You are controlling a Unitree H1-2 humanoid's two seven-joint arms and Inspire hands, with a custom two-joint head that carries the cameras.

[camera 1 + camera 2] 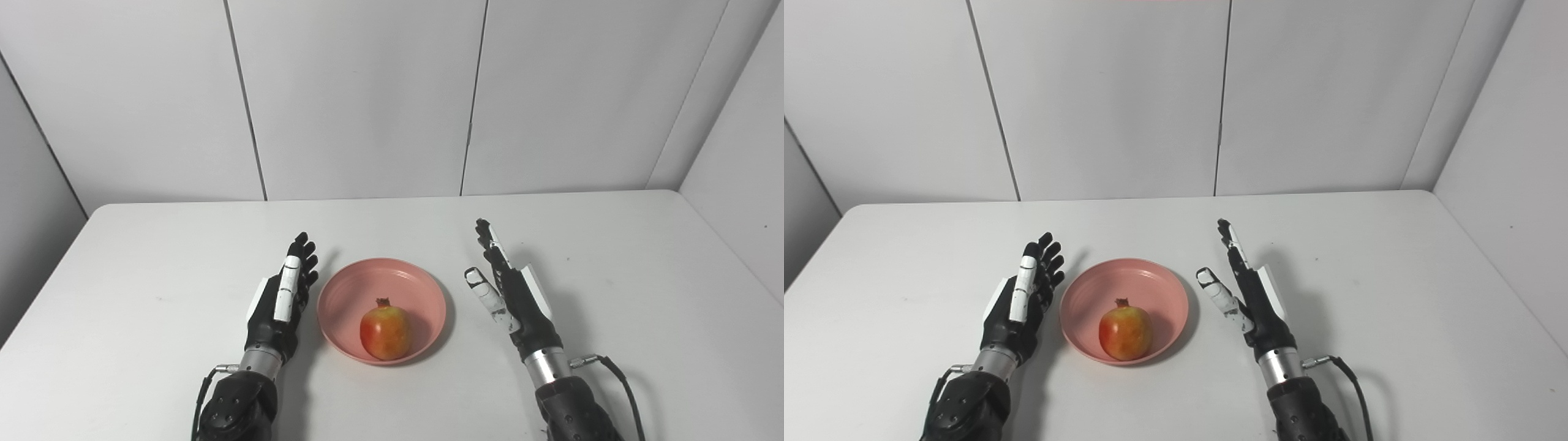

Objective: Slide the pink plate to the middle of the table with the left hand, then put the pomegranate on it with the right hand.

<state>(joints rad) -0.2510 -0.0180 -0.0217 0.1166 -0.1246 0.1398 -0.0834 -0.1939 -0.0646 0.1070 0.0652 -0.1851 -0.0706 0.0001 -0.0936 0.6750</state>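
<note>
Two hands flank pink plate, pomegranate inside; left hand, right hand, fingers wide, holding nothing

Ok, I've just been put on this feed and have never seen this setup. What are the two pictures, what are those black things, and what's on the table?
Both pictures show one scene from two cameras side by side on the robot's head, looking down at a white table; that is why they differ only slightly.

The black and white things coming in from the bottom edge are the robot's two arms, each ending in a hand with fingers and a thumb. The left hand is beside the left of a pink plate, and the right hand is a little further off to its right. Both are open, fingers stretched out, holding nothing.

The plate sits about midway between the hands. A pomegranate, red and yellow, rests in it towards the near rim. Judging by that, the job looks done.
</note>
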